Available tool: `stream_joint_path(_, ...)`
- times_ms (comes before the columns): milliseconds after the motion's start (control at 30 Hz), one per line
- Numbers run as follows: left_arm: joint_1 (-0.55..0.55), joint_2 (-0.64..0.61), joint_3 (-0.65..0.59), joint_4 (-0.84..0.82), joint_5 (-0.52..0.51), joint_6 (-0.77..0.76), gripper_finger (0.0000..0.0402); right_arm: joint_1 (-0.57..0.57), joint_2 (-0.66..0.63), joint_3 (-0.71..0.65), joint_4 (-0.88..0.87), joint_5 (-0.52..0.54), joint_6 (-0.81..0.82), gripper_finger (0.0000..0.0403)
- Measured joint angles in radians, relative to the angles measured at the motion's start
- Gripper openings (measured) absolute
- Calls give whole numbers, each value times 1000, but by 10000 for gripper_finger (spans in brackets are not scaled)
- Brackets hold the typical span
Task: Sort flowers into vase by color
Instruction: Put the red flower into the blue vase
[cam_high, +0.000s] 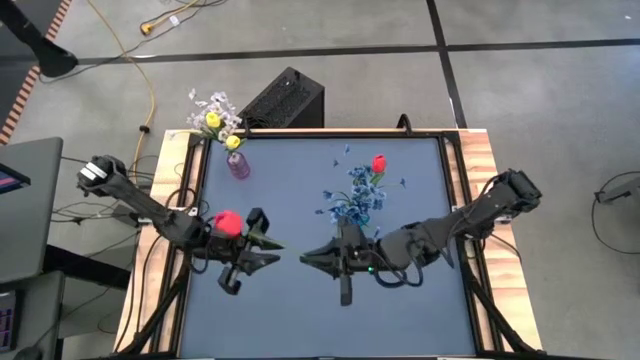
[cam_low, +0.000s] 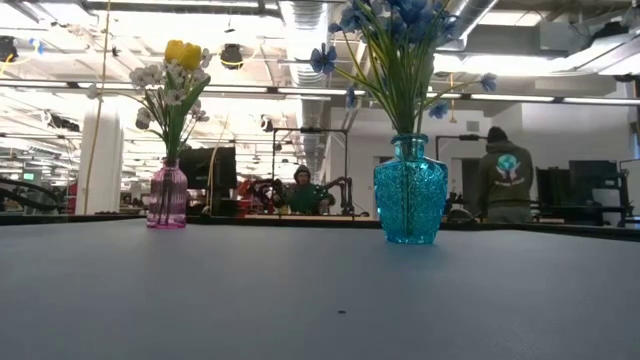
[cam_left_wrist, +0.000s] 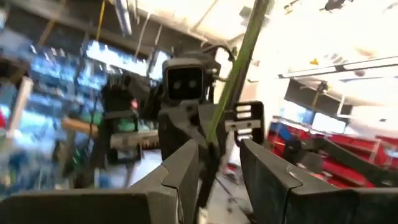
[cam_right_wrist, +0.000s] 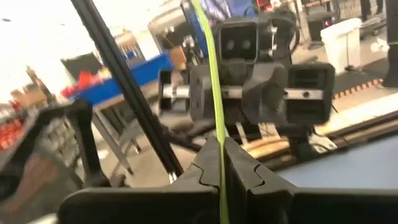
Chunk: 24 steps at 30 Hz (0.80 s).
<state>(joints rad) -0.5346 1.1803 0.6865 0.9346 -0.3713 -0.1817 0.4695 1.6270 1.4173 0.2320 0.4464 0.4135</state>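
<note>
A red tulip bud (cam_high: 228, 222) shows over my left arm's wrist. Its thin green stem (cam_left_wrist: 233, 68) slants down between my two grippers, which face each other above the table's middle. My left gripper (cam_high: 268, 248) (cam_left_wrist: 219, 168) is open, a finger on each side of the stem. The stem runs close to one finger; whether they touch cannot be told. My right gripper (cam_high: 310, 258) (cam_right_wrist: 222, 155) is shut on the stem. A pink vase (cam_low: 167, 195) holds yellow buds (cam_high: 213, 121) and white blossoms. A blue vase (cam_low: 410, 200) holds blue sprigs (cam_high: 358, 195), with another red tulip (cam_high: 378, 163) among them. My right gripper pinches the red tulip's green stem (cam_right_wrist: 219, 134) between its two fingers, which come about level from the table's right side. The stem rises from the fingers and slants toward my left gripper. It is lifted clear of the table.
The pink vase (cam_high: 239, 166) stands near the table's far left corner, the blue vase toward the far middle, just beyond my right gripper. A black box (cam_high: 285, 100) sits behind the far edge. People (cam_low: 505, 175) stand in the room beyond the table.
</note>
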Motion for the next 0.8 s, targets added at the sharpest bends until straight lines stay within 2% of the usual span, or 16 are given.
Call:
stream_joint_path(133, 5, 38, 51, 15, 31, 90, 107, -21, 9, 1, 7, 1, 5, 26)
stream_joint_path(267, 3, 14, 56, 13, -35, 137, 106, -28, 9, 1, 10, 1, 4, 26)
stream_joint_path(367, 4, -21, 56, 16, -42, 182, 106, -27, 9, 1, 5, 5, 5, 26)
stream_joint_path(567, 5, -85, 56, -11, -82, 217, 106, -27, 9, 1, 0, 8, 1, 26)
stream_joint_path(800, 4, -101, 56, -29, -77, 213, 106, -36, 9, 1, -22, 14, 4, 26)
